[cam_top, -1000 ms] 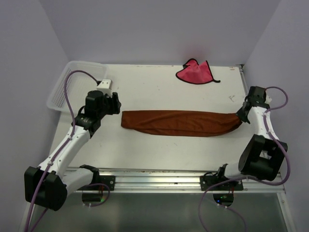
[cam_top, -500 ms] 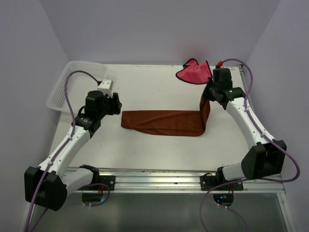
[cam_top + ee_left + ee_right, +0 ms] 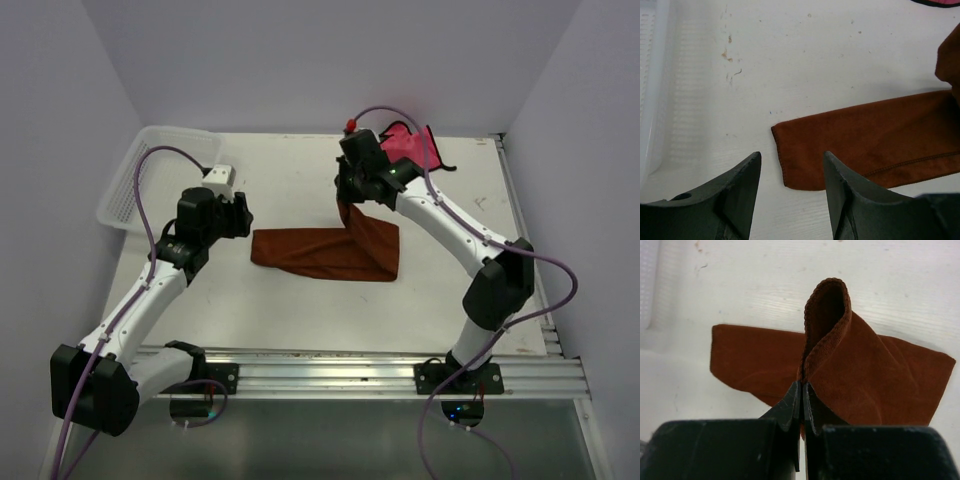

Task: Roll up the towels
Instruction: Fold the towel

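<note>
The rust-brown towel [image 3: 320, 250] lies folded lengthwise across the table's middle. My right gripper [image 3: 347, 203] is shut on its right end and holds it lifted and carried back over the towel's middle, so the cloth doubles over itself [image 3: 850, 370]. My left gripper [image 3: 241, 214] is open and empty, well above the table at the towel's left end [image 3: 840, 145]. The pink-red towel [image 3: 402, 142] with dark edging lies at the back, partly hidden behind my right arm.
A white mesh basket [image 3: 150, 170] stands at the table's back left corner, its wall showing in the left wrist view [image 3: 655, 90]. Grey walls close the back and sides. A metal rail [image 3: 330, 365] runs along the near edge.
My right gripper has swept left from the table's right edge to above the towel's middle, carrying the towel's right end and folding it over. The left arm has not moved.
</note>
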You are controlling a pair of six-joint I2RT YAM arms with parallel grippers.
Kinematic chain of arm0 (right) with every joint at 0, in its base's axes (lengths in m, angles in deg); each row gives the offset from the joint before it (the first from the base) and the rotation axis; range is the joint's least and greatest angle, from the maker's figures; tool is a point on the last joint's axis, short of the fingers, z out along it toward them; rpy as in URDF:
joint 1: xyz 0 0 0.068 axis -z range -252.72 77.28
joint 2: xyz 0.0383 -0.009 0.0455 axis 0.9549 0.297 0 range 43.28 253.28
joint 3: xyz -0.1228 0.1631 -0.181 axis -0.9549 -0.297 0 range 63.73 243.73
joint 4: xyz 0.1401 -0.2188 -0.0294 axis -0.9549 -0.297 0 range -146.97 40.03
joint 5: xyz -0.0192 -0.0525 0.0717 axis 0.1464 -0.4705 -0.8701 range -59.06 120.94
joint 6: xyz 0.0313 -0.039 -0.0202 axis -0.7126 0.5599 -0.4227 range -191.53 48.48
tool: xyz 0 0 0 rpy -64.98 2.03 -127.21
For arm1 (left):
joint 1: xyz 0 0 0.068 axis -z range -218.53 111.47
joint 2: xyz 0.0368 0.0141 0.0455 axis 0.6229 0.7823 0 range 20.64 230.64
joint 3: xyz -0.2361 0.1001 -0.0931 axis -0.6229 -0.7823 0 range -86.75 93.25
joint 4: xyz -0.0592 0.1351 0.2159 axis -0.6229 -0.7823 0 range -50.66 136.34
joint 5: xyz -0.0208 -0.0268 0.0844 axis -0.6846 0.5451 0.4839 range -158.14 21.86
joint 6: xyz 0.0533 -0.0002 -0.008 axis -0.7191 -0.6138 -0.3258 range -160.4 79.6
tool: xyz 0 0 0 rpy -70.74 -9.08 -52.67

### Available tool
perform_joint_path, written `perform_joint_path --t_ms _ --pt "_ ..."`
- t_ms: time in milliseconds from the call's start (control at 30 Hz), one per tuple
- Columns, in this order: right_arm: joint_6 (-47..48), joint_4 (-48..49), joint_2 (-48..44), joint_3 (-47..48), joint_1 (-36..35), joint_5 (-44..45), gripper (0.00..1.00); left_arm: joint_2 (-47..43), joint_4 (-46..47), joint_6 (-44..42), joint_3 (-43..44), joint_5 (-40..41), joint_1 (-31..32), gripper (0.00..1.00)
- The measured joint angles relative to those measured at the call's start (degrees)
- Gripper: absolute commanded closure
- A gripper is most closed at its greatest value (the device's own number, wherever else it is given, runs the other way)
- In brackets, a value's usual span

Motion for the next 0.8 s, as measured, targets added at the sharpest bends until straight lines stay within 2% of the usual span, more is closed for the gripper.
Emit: perform_joint_path --t_ms 200,333,600,800 --pt "-0.8 -1.7 6.6 9.6 -7.3 0.7 1.00 0.0 0.0 0.0 0.0 0.0 0.0 0.43" --pt "-1.4 -1.7 10.4 12.7 -10.2 0.5 1.00 0.0 -0.1 0.0 0.0 0.1 0.0 0.43" --pt "-2.5 -2.1 18.8 17.8 -14.4 -0.1 1.00 0.0 -0.1 0.0 0.0 0.2 0.0 0.43" --pt "-3.2 -2.6 20.8 22.2 -16.4 -0.7 1.00 -0.1 -0.1 0.0 0.0 1.2 0.0 0.43"
